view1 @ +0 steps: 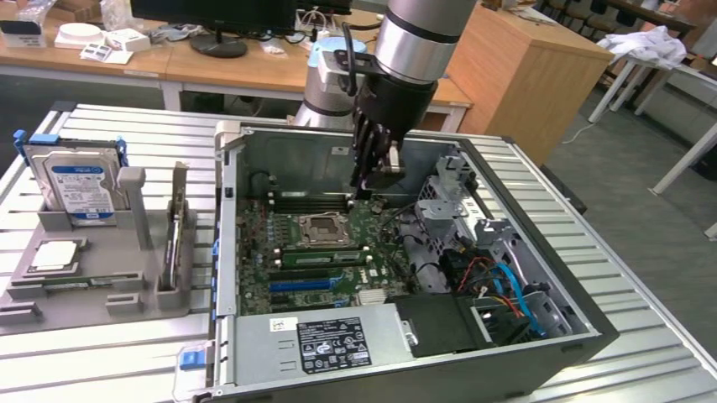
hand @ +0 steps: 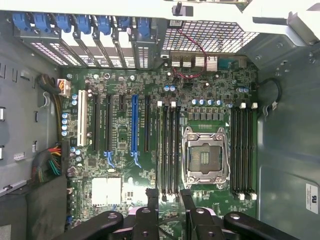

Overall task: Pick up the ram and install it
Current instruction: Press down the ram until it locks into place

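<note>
Green board [hand: 210, 199] below your gripper [hand: 170, 195], jaws part open and empty; 1 sideways slip could drag it across the bare socket [hand: 205, 157].

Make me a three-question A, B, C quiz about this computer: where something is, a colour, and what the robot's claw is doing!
1. Where is the gripper?
A. Over the motherboard inside the case.
B. Over the hard drive.
C. Beside the monitor.

2. What colour is the motherboard?
A. Red.
B. Green.
C. Yellow.

3. How is the gripper?
A. Shut on a screw.
B. Shut on a cable.
C. Open and empty.

1 A: it hangs above the board in the open case.
2 B: green shows between the slots.
3 C: the board shows between its fingers.
</note>
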`<move>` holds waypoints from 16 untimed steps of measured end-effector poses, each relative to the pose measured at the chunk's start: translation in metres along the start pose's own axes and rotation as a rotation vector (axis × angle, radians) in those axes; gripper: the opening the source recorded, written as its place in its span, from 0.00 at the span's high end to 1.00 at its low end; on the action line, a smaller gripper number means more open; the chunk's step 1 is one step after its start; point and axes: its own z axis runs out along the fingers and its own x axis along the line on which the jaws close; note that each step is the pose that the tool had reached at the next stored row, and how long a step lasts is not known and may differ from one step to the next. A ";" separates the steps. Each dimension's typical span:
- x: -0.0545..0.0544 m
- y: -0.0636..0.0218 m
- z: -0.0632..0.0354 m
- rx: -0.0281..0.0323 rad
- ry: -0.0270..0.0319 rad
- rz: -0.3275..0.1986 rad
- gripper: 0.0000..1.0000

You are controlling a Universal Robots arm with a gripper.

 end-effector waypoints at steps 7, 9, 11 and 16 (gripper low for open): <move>0.000 0.0000 0.0000 0.0000 0.0000 0.000 0.89; 0.000 0.0000 0.0000 0.0000 0.0000 0.000 0.89; 0.000 0.0000 0.0000 0.0000 -0.0001 0.000 0.89; 0.000 0.0000 0.0000 0.0000 0.0000 0.000 0.89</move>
